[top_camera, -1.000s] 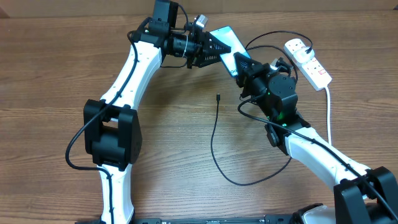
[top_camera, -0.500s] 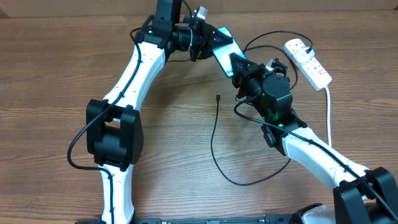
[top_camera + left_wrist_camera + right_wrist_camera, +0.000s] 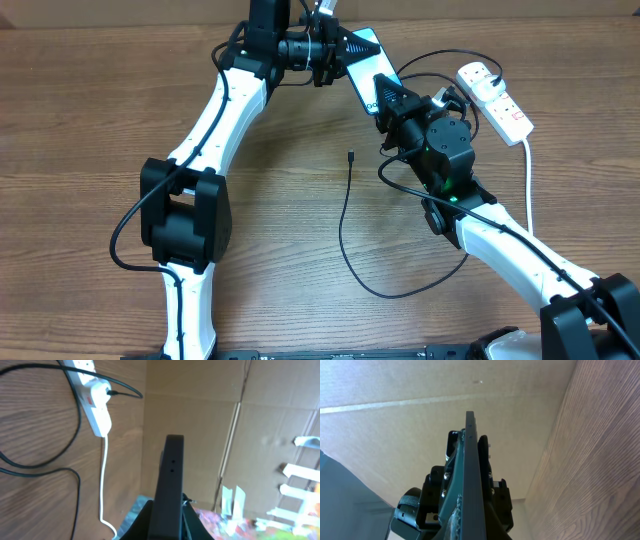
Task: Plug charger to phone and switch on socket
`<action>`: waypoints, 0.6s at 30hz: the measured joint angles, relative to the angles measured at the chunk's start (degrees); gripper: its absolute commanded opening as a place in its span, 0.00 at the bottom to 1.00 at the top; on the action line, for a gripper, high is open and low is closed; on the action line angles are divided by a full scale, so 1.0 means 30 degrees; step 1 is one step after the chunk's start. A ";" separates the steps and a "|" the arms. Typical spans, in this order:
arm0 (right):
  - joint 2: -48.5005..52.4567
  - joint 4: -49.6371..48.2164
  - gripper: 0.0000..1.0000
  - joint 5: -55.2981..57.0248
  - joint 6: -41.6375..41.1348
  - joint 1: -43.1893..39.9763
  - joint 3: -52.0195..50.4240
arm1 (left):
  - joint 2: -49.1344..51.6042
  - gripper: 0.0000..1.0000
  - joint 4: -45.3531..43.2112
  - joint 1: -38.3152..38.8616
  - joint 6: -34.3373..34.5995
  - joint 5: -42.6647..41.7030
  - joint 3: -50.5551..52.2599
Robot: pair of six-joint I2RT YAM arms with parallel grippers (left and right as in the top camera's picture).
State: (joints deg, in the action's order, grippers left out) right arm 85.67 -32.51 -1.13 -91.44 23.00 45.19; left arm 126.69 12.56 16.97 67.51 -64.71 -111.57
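Note:
The phone [image 3: 363,78] with its cyan screen is held off the table at the back, tilted, between both grippers. My left gripper [image 3: 347,52] is shut on its far end and my right gripper [image 3: 385,95] is shut on its near end. The left wrist view shows the phone [image 3: 170,475] edge-on between my fingers, and so does the right wrist view [image 3: 471,470]. The charger's connector tip [image 3: 351,157] lies loose on the table below the phone. Its black cable [image 3: 343,235] loops round to the socket [image 3: 497,98] at the back right.
The socket's thick white cord [image 3: 529,170] runs down the right side toward the front. The socket also shows in the left wrist view [image 3: 94,402] with the black cable plugged in. A cardboard wall [image 3: 200,405] stands behind the table.
Both grippers have moved the phone toward the back of the table and slightly up. The left wrist has turned. The cable tip has not moved.

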 measured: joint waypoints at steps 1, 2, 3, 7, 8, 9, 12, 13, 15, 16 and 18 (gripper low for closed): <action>-0.0007 -0.0015 0.04 -0.0073 0.0066 0.0007 0.0015 | 0.0000 0.17 -0.0153 -0.0036 0.0058 -0.0284 0.0007; -0.0007 0.0000 0.04 -0.0124 0.0073 0.0007 0.0022 | 0.0000 0.20 -0.0219 -0.0080 0.0138 -0.0495 0.0015; -0.0007 0.0015 0.04 -0.0211 0.0138 0.0007 0.0022 | 0.0000 0.21 -0.0306 -0.0117 0.0262 -0.0721 0.0015; -0.0007 0.0051 0.04 -0.0379 0.0153 0.0007 0.0022 | 0.0000 0.22 -0.0357 -0.0175 0.0474 -0.0954 0.0022; -0.0007 0.0051 0.04 -0.0401 0.0160 0.0007 0.0022 | 0.0000 0.21 -0.0357 -0.0175 0.0474 -0.0991 0.0022; -0.0007 0.0029 0.04 -0.0415 0.0175 0.0007 0.0022 | 0.0000 0.21 -0.0364 -0.0175 0.0474 -0.1005 0.0022; -0.0007 -0.0168 0.04 -0.0430 0.0255 0.0007 0.0022 | 0.0000 0.17 -0.0444 -0.0189 0.0474 -0.1042 0.0022; -0.0007 -0.0219 0.04 -0.0430 0.0277 0.0007 0.0022 | 0.0000 0.16 -0.0474 -0.0189 0.0474 -0.1056 0.0022; -0.0007 -0.0277 0.04 -0.0299 0.0291 0.0087 0.0022 | 0.0000 0.15 -0.0481 -0.0189 0.0481 -0.1071 0.0022; -0.0007 -0.0277 0.04 -0.0087 0.0357 0.0197 0.0022 | 0.0000 0.15 -0.0474 -0.0197 0.0539 -0.1078 0.0022; -0.0007 -0.0284 0.04 0.0306 0.0386 0.0372 0.0022 | 0.0000 0.15 -0.0474 -0.0211 0.0721 -0.1086 0.0029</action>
State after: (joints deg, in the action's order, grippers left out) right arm 85.65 -33.36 -0.21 -90.28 24.12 45.25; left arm 126.69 11.14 16.34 69.67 -67.96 -111.48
